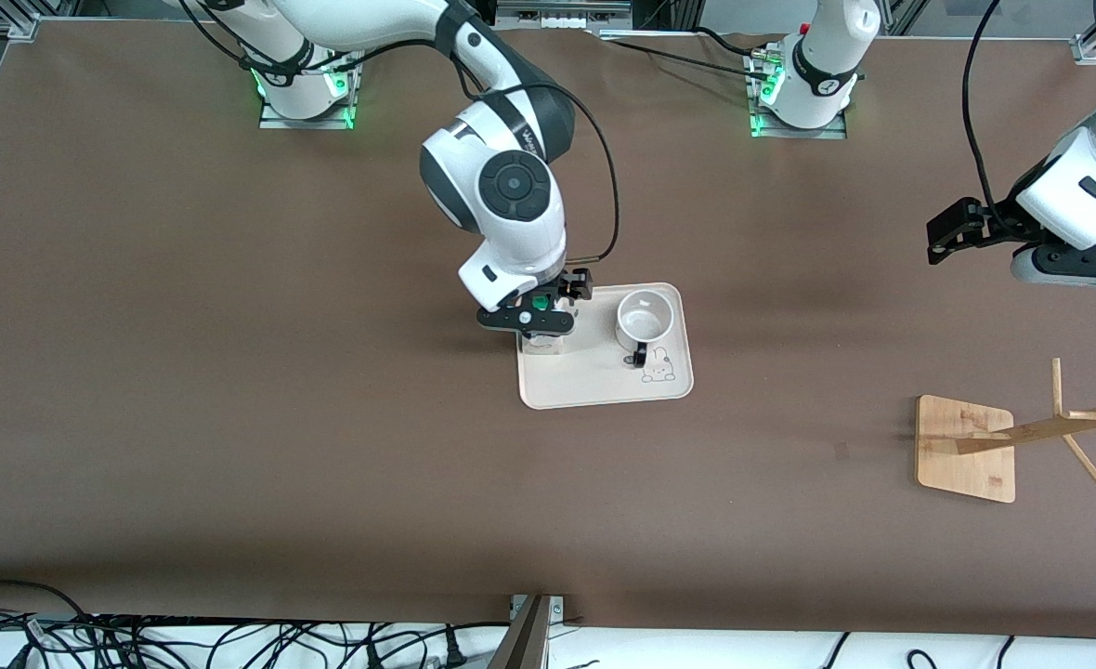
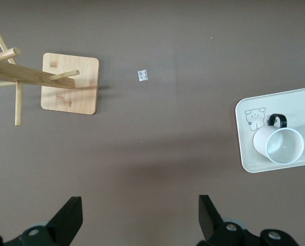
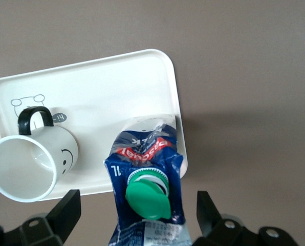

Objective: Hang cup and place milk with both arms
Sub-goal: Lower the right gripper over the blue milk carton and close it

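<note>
While left gripper (image 2: pixel 137 218) waits, right gripper (image 3: pixel 134 210) fingers apart over milk (image 3: pixel 147 189).

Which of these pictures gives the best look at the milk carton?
The right wrist view: the milk is in its lower middle, green cap and print plain. The front view shows only a bit under the right gripper. The left wrist view doesn't show it clearly.

A cream rectangular plastic tray with rounded corners (image 1: pixel 594 390) lies on the brown worktop (image 1: pixel 232 372); a printed cartoon animal marks one corner. A wooden peg rack on a square bamboo base (image 1: pixel 966 448) stands well apart from the tray, toward the left arm's end. Black cables (image 1: pixel 186 641) lie along the worktop edge nearest the front camera.
</note>
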Controlling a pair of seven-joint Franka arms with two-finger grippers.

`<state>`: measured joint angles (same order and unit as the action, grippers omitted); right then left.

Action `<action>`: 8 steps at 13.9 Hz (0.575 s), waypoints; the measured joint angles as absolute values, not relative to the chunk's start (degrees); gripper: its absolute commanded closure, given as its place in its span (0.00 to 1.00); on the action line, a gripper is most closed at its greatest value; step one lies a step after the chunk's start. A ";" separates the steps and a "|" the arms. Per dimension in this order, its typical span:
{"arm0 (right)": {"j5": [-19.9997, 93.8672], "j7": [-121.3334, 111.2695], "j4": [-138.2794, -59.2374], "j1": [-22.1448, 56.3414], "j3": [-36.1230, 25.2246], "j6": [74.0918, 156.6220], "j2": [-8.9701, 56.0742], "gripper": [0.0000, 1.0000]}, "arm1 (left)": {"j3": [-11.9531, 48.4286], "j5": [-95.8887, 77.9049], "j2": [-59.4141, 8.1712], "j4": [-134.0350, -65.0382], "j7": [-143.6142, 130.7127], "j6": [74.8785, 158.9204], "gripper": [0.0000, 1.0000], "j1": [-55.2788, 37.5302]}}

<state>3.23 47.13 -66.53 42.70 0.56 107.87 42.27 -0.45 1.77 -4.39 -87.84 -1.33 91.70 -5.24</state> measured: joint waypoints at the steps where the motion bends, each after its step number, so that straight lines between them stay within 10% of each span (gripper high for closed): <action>1: 3.17 47.20 -66.53 42.88 0.53 107.97 42.56 0.10 | -0.45 1.77 -4.39 -87.84 -1.33 91.70 0.00 -5.24; 4: 3.16 47.52 -66.39 42.92 0.38 107.97 42.63 0.36 | -0.45 1.78 -4.39 -87.84 -1.33 91.70 0.00 -5.24; 8: 3.15 47.61 -66.17 42.92 0.16 107.92 42.63 0.47 | -0.45 1.77 -4.39 -87.84 -1.33 91.70 0.00 -5.24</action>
